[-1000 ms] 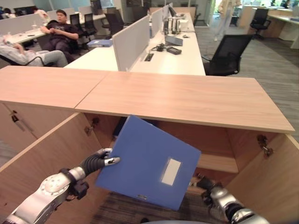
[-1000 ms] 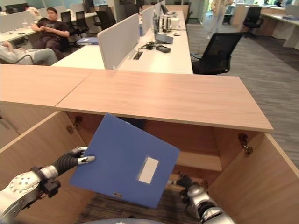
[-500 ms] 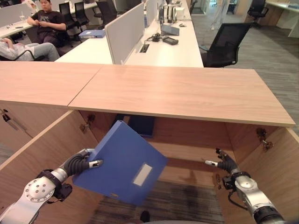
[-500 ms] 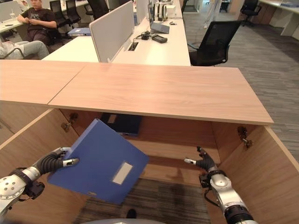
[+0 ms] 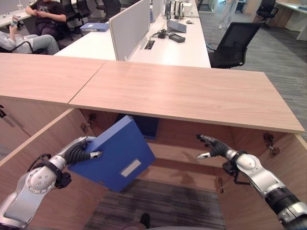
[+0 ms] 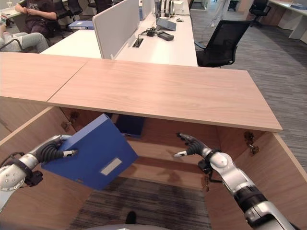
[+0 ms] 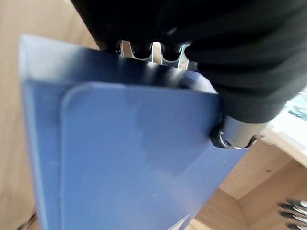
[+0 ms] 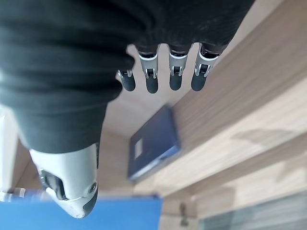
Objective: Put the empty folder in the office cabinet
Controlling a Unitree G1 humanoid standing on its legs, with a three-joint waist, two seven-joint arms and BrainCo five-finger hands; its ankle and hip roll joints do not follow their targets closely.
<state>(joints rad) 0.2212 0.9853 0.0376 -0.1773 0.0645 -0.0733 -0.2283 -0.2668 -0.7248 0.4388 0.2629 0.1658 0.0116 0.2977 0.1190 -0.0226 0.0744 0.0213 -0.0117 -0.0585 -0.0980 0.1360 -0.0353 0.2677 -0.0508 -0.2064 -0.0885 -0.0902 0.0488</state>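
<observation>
The left hand (image 5: pixel 79 152) grips the tilted folder (image 5: pixel 115 154) to clear the cabinet (image 5: pixel 192 96) top; the right hand (image 5: pixel 214 148) hovers, fingers spread.

Blue folder (image 7: pixel 139 158) pinched at its edge in the left hand (image 7: pixel 230 81), wood behind.

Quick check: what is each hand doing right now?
Left hand: shut on the blue folder.
Right hand: open, holding nothing, inside the cabinet opening.
</observation>
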